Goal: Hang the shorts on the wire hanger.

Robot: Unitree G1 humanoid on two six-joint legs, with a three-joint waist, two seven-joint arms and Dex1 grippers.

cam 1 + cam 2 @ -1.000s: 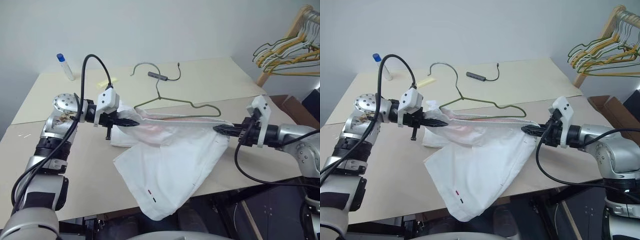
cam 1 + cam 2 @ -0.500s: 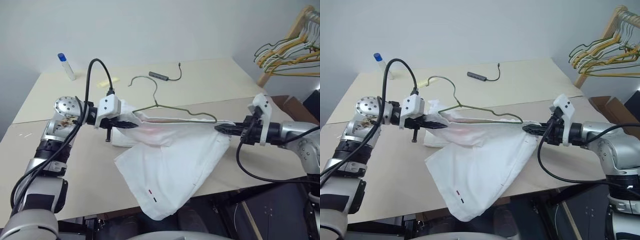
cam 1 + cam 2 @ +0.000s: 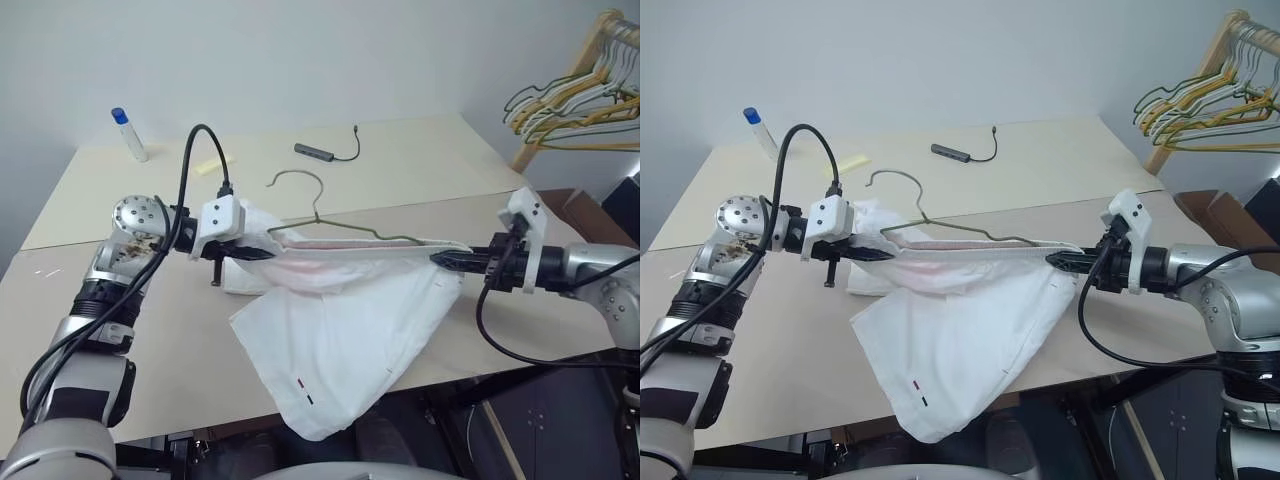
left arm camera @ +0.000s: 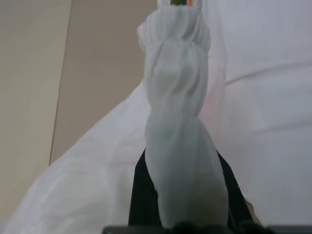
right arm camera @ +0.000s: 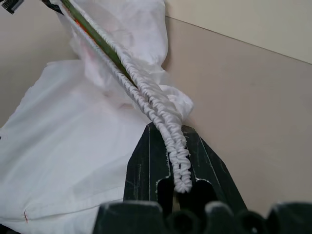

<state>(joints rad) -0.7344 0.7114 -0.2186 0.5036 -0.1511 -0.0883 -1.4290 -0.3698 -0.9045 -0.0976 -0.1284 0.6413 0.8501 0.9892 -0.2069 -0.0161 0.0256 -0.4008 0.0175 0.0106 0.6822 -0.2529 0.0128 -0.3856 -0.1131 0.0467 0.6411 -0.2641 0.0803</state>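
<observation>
Beige matte table (image 3: 430,160) under gathered white shorts (image 3: 340,320), thin wire hanger (image 3: 335,228).

Silver jointed arms, white wrist camera housings, looping black cables, black end effectors

Head stereo downward; wrists close-up

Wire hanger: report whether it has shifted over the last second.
Yes. The wire hanger has dropped toward the shorts: its lower bar now lies along the stretched waistband, and its hook sits farther from the grey adapter on the table.
</observation>
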